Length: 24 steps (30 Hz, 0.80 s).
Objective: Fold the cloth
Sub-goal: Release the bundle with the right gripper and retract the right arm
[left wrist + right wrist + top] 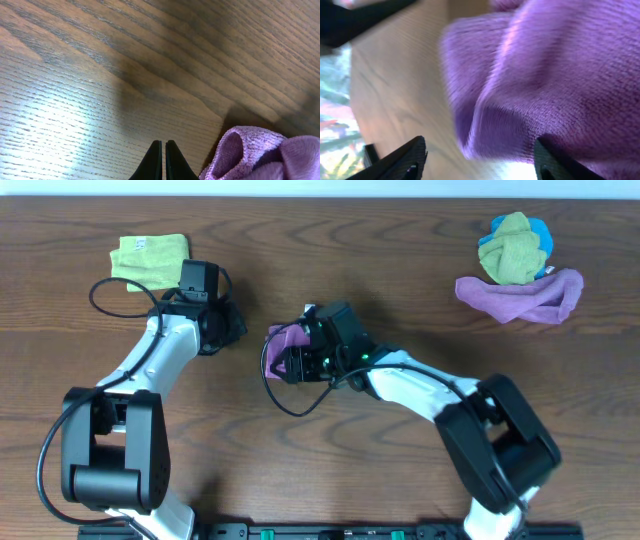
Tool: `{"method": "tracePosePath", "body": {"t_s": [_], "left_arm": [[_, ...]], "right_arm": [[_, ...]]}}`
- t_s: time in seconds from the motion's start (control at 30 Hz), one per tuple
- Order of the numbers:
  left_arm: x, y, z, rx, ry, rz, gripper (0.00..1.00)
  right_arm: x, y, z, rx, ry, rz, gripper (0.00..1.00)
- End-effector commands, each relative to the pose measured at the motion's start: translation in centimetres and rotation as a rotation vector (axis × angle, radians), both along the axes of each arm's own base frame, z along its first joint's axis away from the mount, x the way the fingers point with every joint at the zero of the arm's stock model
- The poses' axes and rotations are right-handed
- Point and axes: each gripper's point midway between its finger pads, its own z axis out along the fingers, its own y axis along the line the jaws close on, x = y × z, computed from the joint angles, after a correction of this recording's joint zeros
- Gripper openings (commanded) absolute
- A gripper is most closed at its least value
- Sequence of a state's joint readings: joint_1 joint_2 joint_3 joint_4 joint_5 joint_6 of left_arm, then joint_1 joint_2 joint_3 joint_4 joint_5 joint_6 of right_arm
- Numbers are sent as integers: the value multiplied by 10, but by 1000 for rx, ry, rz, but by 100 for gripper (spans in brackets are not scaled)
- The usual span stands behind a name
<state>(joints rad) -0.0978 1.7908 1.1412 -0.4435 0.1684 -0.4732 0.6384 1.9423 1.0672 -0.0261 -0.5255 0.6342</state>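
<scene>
Right gripper (480, 167), spread, straddles bunched cloth (545, 75) (axis unclear).

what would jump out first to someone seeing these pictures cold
The bunched purple cloth sits mid-table, the right pincer open right at it, and it fills the right wrist view. The left pincer is shut just beside it, over the wooden table. At the back right, a green-and-blue bundle touches a second purple cloth.
</scene>
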Motion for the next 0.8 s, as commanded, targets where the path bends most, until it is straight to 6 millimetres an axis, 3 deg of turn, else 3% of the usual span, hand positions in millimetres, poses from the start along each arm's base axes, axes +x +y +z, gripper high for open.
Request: {"method": "tracePosePath", "body": {"t_s": [0.0,0.07,0.23,0.3,0.47,0.53,0.63,0.77], "left_arm": [[12,4,18,8,-55,4,7],[14,4,23,8,-66,3,16],[18,0,45,-16,-116,-5,26],[18,-1,61,-25,-151,-8,36],[8,0,93,-30,-202,-8,59],[-1,-4,101,-57,-194,-15,70],[-15,-16,104,-138,-144,-12,74],[-37,-22,95,-204,-28,40,73]], "right_arm": [[-5,6,-11,-14,14,18,78],[-3,7,-7,-3,6,20,99],[7,6,37,72,-64,14,99],[8,1,65,96,-99,4,99],[-4,-15,102,84,-119,-5,99],[-9,-28,115,40,-148,-34,99],[-12,-49,134,-24,-219,-69,99],[-23,-111,154,-223,-306,-174,99]]}}
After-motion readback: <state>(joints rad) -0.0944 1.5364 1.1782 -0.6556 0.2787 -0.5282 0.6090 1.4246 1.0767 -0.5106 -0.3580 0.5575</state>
